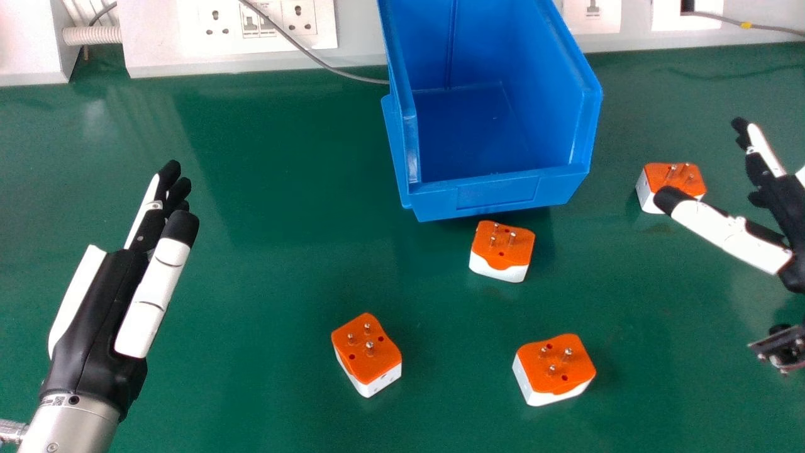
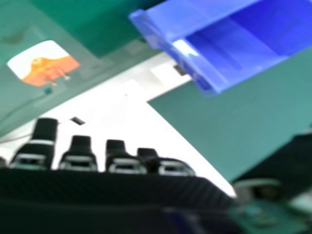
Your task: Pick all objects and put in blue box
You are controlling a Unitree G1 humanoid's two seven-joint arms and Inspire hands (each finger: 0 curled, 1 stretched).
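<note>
The blue box (image 1: pixel 500 194) stands upright on the green counter (image 1: pixel 270 189), close to the far edge. Its top is open, its front wall is low, and inside one sees the plain blue floor between the tall side walls.

All four adapters are outside the box, on the counter. Each one has an orange face turned up, with metal pins standing from it, and a white body below. The front adapter (image 1: pixel 503 248) lies just before the low wall of the box. The right adapter (image 1: pixel 654 179) is to the right of the box, the nearest of the four to the counter's far edge. The near-left adapter (image 1: pixel 366 352) and the near-right adapter (image 1: pixel 553 368) lie farther from this edge, with a piece of counter between them.

The left hand (image 1: pixel 97 321) is over the left part of the counter, well apart from the box. Its fingers are straight and point toward the far edge, and the gap to the thumb looks narrow. The right hand (image 1: pixel 793 207) is at the right side, with straight fingers and the thumb wide away from them. The thumb tip covers a part of the right adapter; I cannot tell if they touch. Both hands hold nothing.

Along the counter's far edge is a white panel (image 1: pixel 163 60) with sockets, and a grey cable (image 1: pixel 314 61) runs down toward the box.
</note>
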